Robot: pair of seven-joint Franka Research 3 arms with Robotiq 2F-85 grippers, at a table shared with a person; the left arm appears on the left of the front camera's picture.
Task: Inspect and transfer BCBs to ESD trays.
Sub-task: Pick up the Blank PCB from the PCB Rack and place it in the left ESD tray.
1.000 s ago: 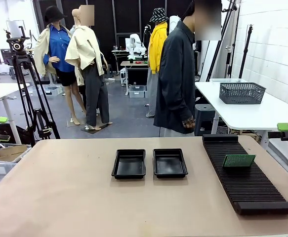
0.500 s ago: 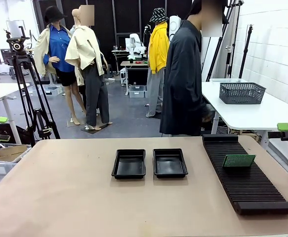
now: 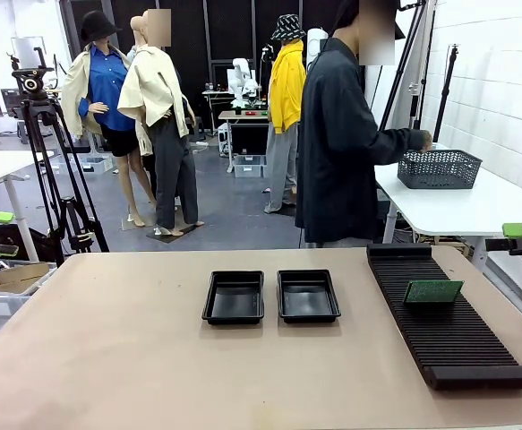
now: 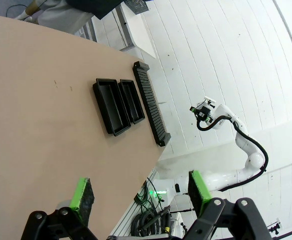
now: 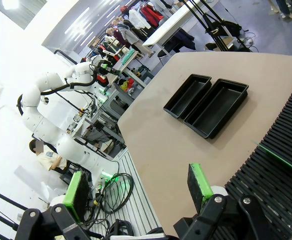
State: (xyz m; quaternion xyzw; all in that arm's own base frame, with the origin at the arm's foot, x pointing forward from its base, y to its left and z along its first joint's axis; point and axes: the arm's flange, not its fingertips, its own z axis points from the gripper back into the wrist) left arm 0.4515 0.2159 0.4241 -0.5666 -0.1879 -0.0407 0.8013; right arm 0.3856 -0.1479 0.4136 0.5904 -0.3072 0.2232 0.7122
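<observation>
Left ESD tray (image 3: pixel 234 297) and right ESD tray (image 3: pixel 308 296) side by side mid-tabletop (image 3: pixel 108 358); one BCB (image 3: pixel 432 291) standing on edge in the black slotted rack (image 3: pixel 462 345) along the right edge, about halfway down it. Left gripper (image 4: pixel 139 190) and right gripper (image 5: pixel 138 189) hanging beyond the left and right edges, fingers wide apart, gripping nothing. Person (image 3: pixel 341 143) behind the far edge, hand at a grey mesh basket (image 3: pixel 438 167) on the white side table (image 3: pixel 457 208).

Trays (image 3: pixel 234 275) side by side (rack (image 3: pixel 449 345) right, holding BCB (image 3: pixel 432 291)).

No readable text, label, brand or number anywhere
</observation>
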